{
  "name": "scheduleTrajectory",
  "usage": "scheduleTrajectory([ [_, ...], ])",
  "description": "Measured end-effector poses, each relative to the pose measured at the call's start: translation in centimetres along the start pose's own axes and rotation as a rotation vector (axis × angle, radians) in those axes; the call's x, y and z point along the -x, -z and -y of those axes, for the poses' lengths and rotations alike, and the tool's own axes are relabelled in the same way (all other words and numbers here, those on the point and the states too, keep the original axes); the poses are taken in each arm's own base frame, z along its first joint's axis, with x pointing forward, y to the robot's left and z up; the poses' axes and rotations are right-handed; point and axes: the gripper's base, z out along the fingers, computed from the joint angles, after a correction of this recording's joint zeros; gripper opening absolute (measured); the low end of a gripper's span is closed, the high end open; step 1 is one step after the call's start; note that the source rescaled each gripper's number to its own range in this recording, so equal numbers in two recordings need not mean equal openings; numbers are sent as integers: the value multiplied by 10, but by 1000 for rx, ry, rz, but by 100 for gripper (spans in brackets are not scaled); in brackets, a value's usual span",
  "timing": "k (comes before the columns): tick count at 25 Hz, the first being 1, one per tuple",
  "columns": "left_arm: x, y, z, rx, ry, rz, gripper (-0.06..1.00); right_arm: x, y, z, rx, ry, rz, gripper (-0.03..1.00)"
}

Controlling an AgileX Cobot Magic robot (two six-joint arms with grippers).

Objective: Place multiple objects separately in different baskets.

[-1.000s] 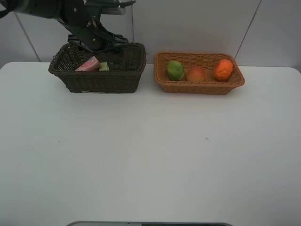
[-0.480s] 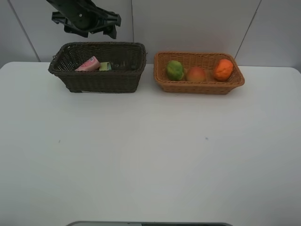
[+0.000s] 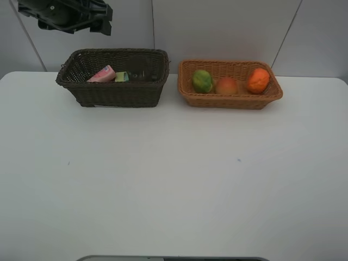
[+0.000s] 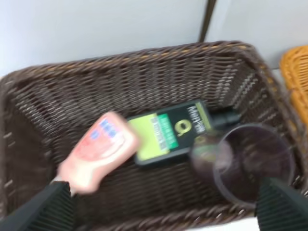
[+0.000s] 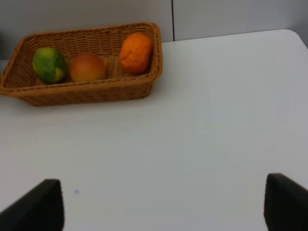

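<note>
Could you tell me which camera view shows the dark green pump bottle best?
The left wrist view: the dark green pump bottle lies label-up in the dark brown basket. The exterior high view shows only its label's edge; the right wrist view misses it.

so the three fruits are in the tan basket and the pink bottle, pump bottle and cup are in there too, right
Not quite. The three fruits are in the tan basket, but the pink bottle, pump bottle and cup lie in the dark brown basket beside it. The left wrist view shows all three inside it.
</note>
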Motion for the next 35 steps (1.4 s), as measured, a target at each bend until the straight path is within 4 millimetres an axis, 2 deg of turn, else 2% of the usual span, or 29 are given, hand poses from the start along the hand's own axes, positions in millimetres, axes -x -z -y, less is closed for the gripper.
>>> scheduleTrajectory([
  [6, -24, 50, -32, 62, 43, 33, 98, 0, 0, 0, 0, 0, 0, 78],
  [16, -63, 120, -41, 106, 51, -3, 98, 0, 0, 0, 0, 0, 0, 78],
  [25, -88, 156, -34, 18, 2, -152, 98, 0, 0, 0, 0, 0, 0, 78],
  [35, -143, 201, -35, -12, -16, -33, 98, 0, 0, 0, 0, 0, 0, 78],
])
